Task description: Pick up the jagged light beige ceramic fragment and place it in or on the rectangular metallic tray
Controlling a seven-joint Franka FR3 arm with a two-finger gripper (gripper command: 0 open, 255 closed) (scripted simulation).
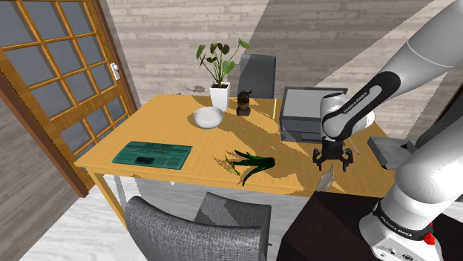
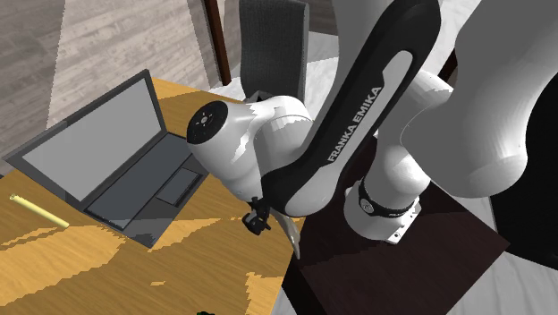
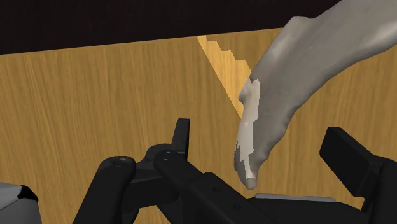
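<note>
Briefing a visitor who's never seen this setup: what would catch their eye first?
The large white robot arm reaches in from the shoulder view's right, its black end effector above the wooden table's edge by the stand. A jagged pale beige-grey fragment stands out between its parted fingers, touching neither in the wrist view. An open grey laptop sits alongside.

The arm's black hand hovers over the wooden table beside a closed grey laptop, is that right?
Not quite: the grey laptop is open, its screen raised, as the second exterior view shows. The rest holds: the black gripper hovers over the wooden table beside it.
</note>
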